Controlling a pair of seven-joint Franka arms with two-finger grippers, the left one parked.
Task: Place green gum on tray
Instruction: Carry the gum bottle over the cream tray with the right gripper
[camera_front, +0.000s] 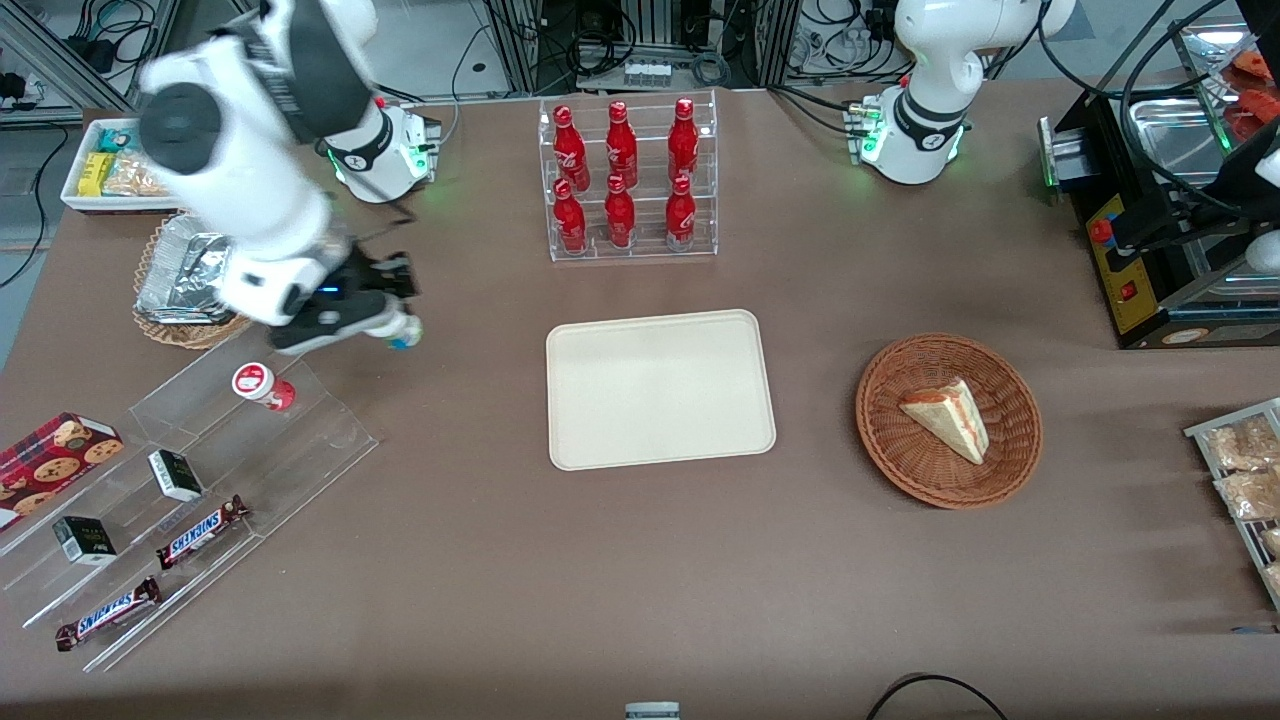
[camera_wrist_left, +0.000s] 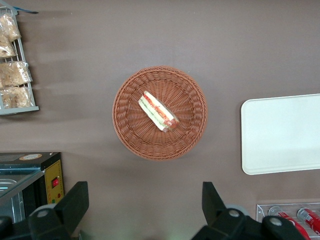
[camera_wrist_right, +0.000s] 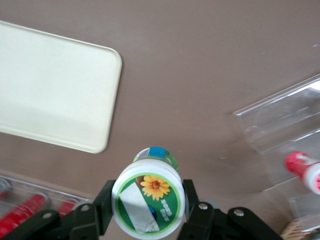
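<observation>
The green gum (camera_wrist_right: 149, 197), a small white canister with a green lid bearing a sunflower, sits clamped between the two black fingers of my right gripper (camera_wrist_right: 148, 202). In the front view the gripper (camera_front: 392, 322) hangs above the brown table, lifted off it, with the green gum (camera_front: 403, 333) poking out at its tip. It is beside the clear stepped rack and well short of the tray. The cream tray (camera_front: 660, 388) lies flat in the middle of the table with nothing on it; its rounded corner shows in the wrist view as well, tray (camera_wrist_right: 55, 90).
A red-lidded canister (camera_front: 262, 385) stands on the clear stepped rack (camera_front: 190, 490) with snack bars and small boxes. A foil container (camera_front: 185, 275) rests in a basket under the arm. A clear stand of red bottles (camera_front: 628, 180) stands farther from the camera than the tray. A wicker basket (camera_front: 948, 420) holds a sandwich.
</observation>
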